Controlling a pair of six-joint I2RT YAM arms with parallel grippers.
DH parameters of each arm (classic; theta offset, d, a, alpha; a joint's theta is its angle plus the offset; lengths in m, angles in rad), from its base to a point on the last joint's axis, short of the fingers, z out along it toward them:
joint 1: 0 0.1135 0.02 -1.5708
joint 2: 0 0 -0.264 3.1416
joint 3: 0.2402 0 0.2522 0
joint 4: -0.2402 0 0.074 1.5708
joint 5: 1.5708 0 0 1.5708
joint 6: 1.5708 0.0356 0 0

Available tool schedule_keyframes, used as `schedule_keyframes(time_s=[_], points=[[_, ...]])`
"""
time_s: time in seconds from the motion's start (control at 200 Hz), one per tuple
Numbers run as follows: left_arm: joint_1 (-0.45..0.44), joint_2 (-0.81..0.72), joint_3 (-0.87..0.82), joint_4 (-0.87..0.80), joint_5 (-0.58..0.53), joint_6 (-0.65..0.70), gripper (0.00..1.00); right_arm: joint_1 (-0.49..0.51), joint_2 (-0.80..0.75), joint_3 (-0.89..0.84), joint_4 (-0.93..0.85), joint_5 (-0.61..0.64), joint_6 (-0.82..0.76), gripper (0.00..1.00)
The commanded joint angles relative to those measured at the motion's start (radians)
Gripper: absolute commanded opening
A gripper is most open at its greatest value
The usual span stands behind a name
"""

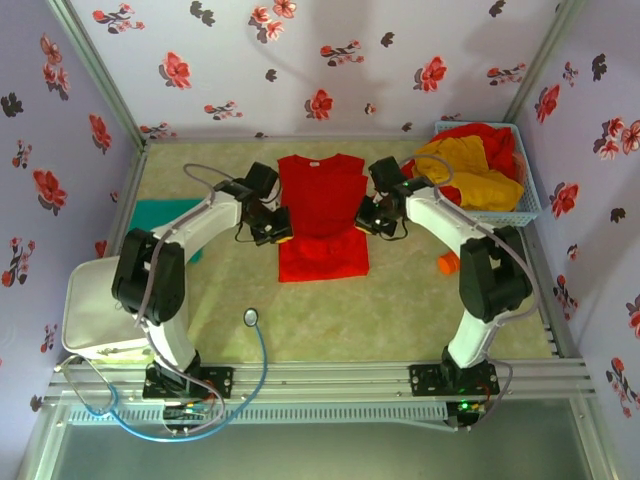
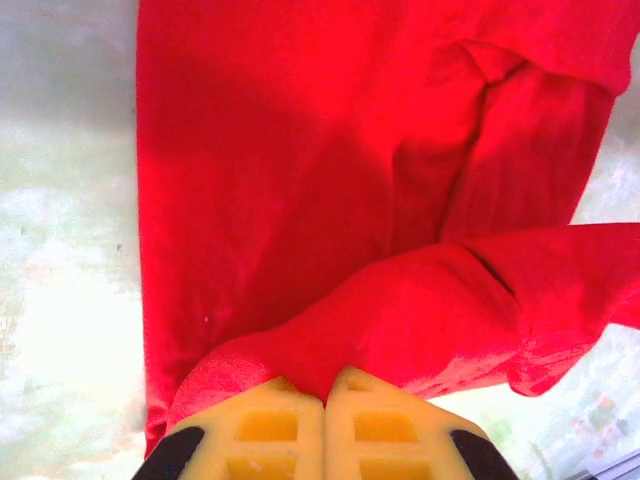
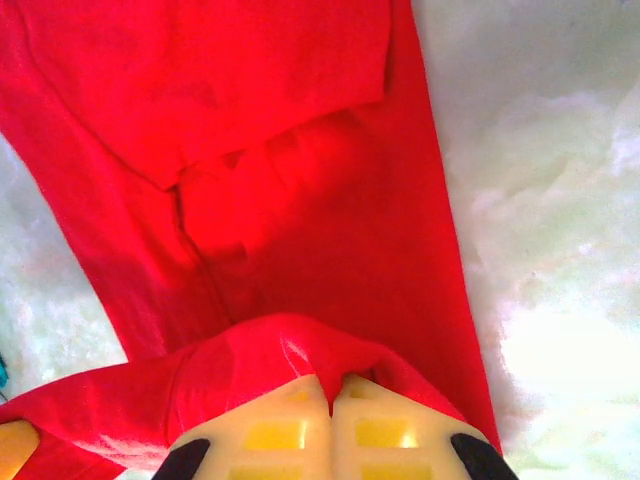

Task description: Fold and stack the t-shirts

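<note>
Here the red t-shirt (image 1: pixel 320 190) lies spread flat at the middle of the table (image 1: pixel 400 310), collar toward the far wall, with its near part looking doubled into a wider band. The left gripper (image 1: pixel 280 232) pinches the shirt's left edge and the right gripper (image 1: pixel 366 222) its right edge. In each wrist view the yellow fingers of the left gripper (image 2: pixel 325 400) and the right gripper (image 3: pixel 330 400) are pressed together on a raised ridge of red cloth. The step in hand looks like a crosswise fold, carrying the pinched edges over the body of the shirt. To do it well, I judge that both arms should move level and at the same pace, so that the crease runs straight from side to side. The cloth should be held taut between them, because the loose sleeve and the wrinkles seen from the left wrist could bunch under the fold. The jaws are best opened only once the edges lie square on the layer below. A teal-green shirt (image 1: pixel 160 215) lies on the table to the left, partly behind the left arm. At the far right corner a pale blue mesh basket (image 1: pixel 530 200) holds a crumpled mustard-yellow shirt (image 1: pixel 470 165) lying over a red shirt (image 1: pixel 492 135). A pale box-like container (image 1: pixel 90 300) sits at the near left; I cannot tell what is in it.
</note>
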State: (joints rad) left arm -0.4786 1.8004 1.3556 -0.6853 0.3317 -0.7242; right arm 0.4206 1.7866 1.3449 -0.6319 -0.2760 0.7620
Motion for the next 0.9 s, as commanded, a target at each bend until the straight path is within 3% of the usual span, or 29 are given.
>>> schedule_keyframes(time_s=[0.0,0.06,0.125,0.305,0.375,0.495,0.685,0.895], points=[[0.034,0.066,0.061,0.011,0.039,0.051,0.13,-0.025,0.061,0.055,0.029,-0.030,-0.012,0.09],[0.051,0.116,0.096,0.013,0.047,0.064,0.26,-0.042,0.100,0.068,0.063,-0.053,-0.007,0.28],[0.074,0.178,0.151,0.012,0.057,0.083,0.36,-0.061,0.150,0.097,0.097,-0.086,0.005,0.35],[0.152,0.331,0.365,-0.065,0.110,0.133,0.36,-0.100,0.241,0.197,0.140,-0.130,0.015,0.56],[0.166,0.301,0.384,-0.094,0.083,0.153,0.37,-0.099,0.204,0.177,0.135,-0.104,-0.003,0.70],[0.183,0.193,0.293,-0.108,0.043,0.172,0.38,-0.099,0.103,0.072,0.123,-0.063,-0.039,0.83],[0.167,-0.009,-0.017,-0.051,0.029,0.159,0.38,-0.096,-0.035,-0.127,0.134,-0.062,-0.044,0.87],[0.096,-0.167,-0.309,0.068,0.041,0.053,0.39,-0.089,-0.133,-0.318,0.124,-0.089,-0.054,0.86]])
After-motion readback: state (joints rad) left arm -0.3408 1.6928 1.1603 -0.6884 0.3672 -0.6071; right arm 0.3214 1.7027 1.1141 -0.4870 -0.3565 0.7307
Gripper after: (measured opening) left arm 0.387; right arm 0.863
